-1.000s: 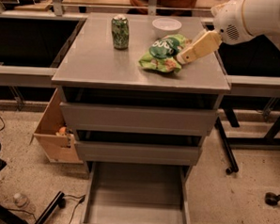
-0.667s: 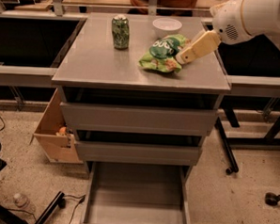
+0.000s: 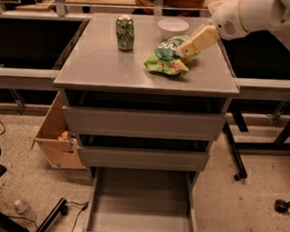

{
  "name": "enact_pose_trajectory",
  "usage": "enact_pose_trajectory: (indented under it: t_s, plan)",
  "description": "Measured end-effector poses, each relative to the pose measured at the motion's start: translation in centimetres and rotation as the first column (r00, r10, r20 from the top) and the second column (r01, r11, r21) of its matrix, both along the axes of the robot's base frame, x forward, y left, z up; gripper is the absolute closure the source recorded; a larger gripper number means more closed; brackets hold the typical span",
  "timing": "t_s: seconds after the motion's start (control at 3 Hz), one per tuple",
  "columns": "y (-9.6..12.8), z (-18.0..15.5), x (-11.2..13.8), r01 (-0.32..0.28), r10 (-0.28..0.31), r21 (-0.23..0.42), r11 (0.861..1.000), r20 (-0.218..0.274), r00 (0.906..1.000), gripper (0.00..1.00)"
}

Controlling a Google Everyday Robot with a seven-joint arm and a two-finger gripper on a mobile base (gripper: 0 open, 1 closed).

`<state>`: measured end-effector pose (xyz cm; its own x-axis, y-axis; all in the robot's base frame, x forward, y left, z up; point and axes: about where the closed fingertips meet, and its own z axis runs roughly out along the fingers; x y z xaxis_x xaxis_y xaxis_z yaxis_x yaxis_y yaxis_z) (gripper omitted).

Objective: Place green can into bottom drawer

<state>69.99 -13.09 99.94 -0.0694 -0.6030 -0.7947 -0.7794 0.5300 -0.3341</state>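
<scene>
The green can [image 3: 124, 33] stands upright on the grey cabinet top [image 3: 103, 67], at the back left. The bottom drawer [image 3: 141, 201] is pulled out; its floor is bare. My gripper [image 3: 187, 49] reaches in from the upper right on the white arm and hovers over the right part of the top, above a green-and-orange snack bag [image 3: 167, 55]. It is well to the right of the can and holds nothing that I can see.
A white bowl [image 3: 173, 26] sits behind the snack bag. The two upper drawers [image 3: 143, 123] are nearly shut. A cardboard box [image 3: 59, 133] stands left of the cabinet. A bottle [image 3: 22, 207] and cables lie on the floor at the left.
</scene>
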Motion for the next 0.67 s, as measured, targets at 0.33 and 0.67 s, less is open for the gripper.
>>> enact_pose_trajectory:
  t_s: [0.33,0.67]
  plan:
    - [0.8,0.7,6.2,0.036,-0.038,0.120,0.992,0.022,0.9990,0.00]
    - [1.9,1.6,11.4,0.108,-0.120,0.212,0.971,0.044,0.9918,0.00]
